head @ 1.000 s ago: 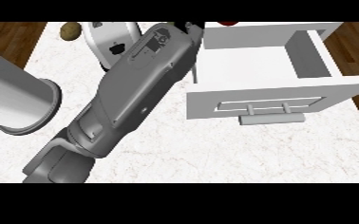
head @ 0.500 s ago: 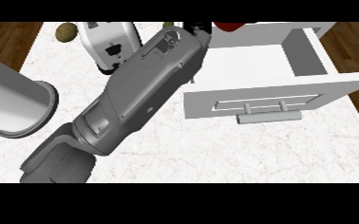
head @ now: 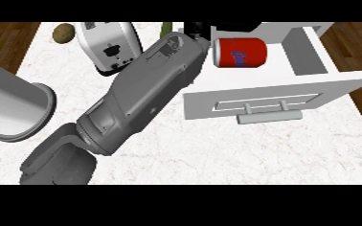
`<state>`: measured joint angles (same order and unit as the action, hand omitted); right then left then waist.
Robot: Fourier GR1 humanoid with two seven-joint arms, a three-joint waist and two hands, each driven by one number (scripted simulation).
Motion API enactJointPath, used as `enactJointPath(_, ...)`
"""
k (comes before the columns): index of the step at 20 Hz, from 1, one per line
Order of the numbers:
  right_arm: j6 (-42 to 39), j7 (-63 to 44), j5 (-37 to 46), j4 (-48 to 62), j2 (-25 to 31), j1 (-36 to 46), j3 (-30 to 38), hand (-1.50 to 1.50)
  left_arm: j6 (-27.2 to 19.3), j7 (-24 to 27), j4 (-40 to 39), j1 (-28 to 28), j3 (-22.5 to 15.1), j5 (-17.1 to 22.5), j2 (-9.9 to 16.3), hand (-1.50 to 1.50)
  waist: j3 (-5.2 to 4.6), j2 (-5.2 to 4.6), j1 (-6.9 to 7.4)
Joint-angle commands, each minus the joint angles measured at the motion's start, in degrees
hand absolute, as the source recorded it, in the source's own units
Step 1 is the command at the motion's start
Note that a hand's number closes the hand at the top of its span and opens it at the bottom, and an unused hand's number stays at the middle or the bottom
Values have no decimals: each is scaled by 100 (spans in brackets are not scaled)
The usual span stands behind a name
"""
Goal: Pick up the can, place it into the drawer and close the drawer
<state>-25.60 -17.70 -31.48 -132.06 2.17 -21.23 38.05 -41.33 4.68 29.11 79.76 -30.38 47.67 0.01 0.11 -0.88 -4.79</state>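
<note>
One grey forearm [head: 141, 91] runs toward one o'clock so its black hand [head: 196, 28], fingers hidden so I cannot tell their state, reaches the open drawer [head: 311, 60], where the can [head: 240, 52] lies sideways inside.

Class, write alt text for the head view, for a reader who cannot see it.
A red can lies on its side in an open white drawer at the right of a marble counter. A grey forearm reaches diagonally up to it, its black hand barely showing above the can at the picture's top edge. A toaster, a potato and a grey pot stand left.
</note>
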Motion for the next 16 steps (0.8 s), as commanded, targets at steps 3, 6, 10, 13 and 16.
enactJointPath(3, -40, -50, 10, -57, -34, 27, -78, -150, -369, 198, -23, -83, -419, 367, -1, -150, 3, -21, -97)
enactJointPath(6, 224, -204, 126, 1, 6, 292, -157, -150, -438, 182, -196, 41, -413, 478, -1, -150, 1, -29, -34)
enactJointPath(10, 212, -229, 287, -169, -112, 260, -278, -150, -534, 364, -231, 1, -533, 658, -1, -150, 0, -38, -76)
enactJointPath(13, 173, -233, 21, -93, 66, 330, -152, -150, -360, 693, -310, -180, -544, 767, -1, -150, -1, -42, -95)
enactJointPath(16, -118, 163, 196, 70, 31, 183, 45, -150, -486, 786, -137, -204, -595, 933, -1, -150, 2, -11, -62)
